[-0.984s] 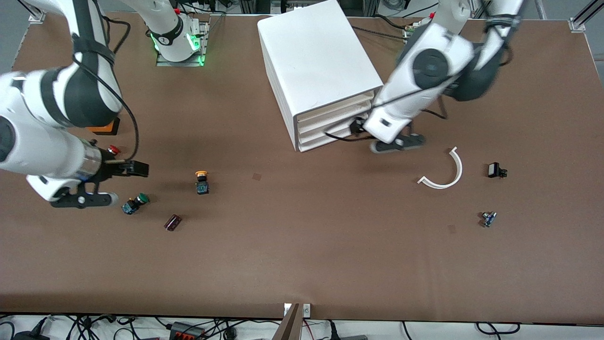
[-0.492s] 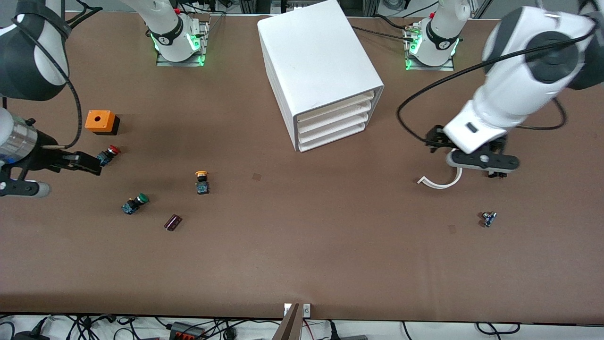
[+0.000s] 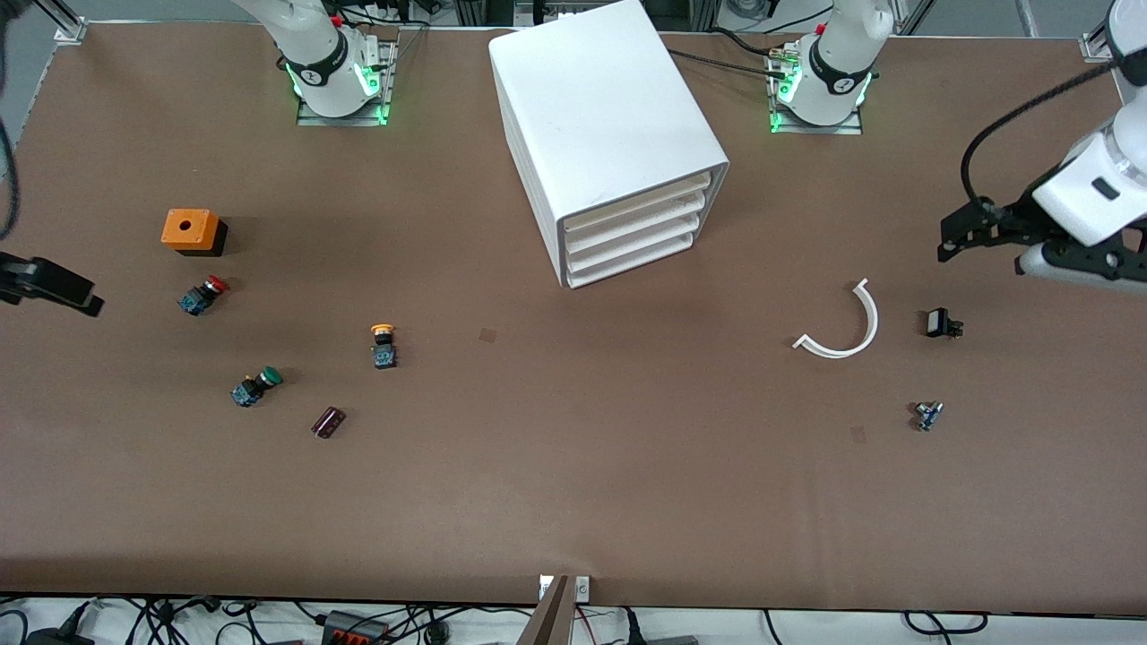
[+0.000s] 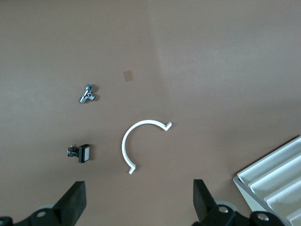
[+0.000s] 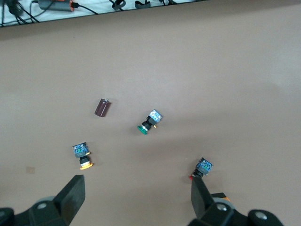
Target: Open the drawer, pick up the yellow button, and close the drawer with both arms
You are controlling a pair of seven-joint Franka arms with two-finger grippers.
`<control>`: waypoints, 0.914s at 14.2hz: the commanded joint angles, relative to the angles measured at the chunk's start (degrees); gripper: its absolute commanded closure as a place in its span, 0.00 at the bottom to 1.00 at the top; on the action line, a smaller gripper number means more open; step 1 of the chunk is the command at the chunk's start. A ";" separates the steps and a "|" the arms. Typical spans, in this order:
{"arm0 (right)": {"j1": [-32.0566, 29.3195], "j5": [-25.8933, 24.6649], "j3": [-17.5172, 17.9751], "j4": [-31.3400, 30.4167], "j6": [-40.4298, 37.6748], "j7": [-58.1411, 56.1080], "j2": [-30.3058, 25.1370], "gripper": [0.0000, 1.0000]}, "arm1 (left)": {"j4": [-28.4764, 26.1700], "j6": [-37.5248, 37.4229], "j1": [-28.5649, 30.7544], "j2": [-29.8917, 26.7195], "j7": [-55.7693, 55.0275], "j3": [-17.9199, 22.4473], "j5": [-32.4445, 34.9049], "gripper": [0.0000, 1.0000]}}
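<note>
Button (image 3: 383, 343) handling starts from grippers that hold nothing. The left gripper (image 3: 972, 235) hangs at the left arm's end of the table, over bare board near a small black part (image 3: 940, 323); its wrist view shows both fingers (image 4: 74, 201) spread wide with only table between them. The right gripper (image 3: 49, 288) sits at the table's edge at the right arm's end, and its own view shows its fingers (image 5: 73, 193) just as wide and empty.

Out from the left gripper lie a white curved strip (image 3: 847, 327) and a small metal fitting (image 3: 928, 415), then the cabinet (image 3: 606, 125) mid-table, all four drawers flush. The top drawer (image 3: 638, 205) looks shut. Out from the right gripper come an orange box (image 3: 189, 230), a red-capped button (image 3: 201, 294), a green-capped one (image 3: 254, 386), a dark cylinder (image 3: 328, 421), and then the yellow-capped button lying on the open table, well apart from the cabinet and not in any drawer.

I judge the button light, hard and stiff, unlikely to crush. The domed cap looks smooth and would slip between pads; the blocky blue-black body offers flat sides, so that is the better place to pinch, low and square across it. It lies on its side and may roll or skid if nudged. The drawer is thin plastic, likely light and loose on its runners; its front lip is the only obvious hold, and the cabinet may slide unless the other arm steadies it.
</note>
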 commanded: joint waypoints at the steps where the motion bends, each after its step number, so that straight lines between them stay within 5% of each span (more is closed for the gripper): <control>1: -8.26 0.30 7.36 -0.46 -0.79 -2.49 -1.51 0.00 | -4.61 2.11 -2.10 -3.26 1.44 0.98 0.10 0.00; 8: -6.62 -3.74 9.04 -1.77 -1.05 -3.21 -2.74 0.00 | -2.07 -0.87 -1.75 -1.32 1.71 0.02 1.42 0.00; 13: -6.43 -4.19 9.04 -14.05 2.54 -3.03 -10.72 0.00 | -1.89 -1.75 -2.01 -1.32 1.62 -0.07 2.21 0.00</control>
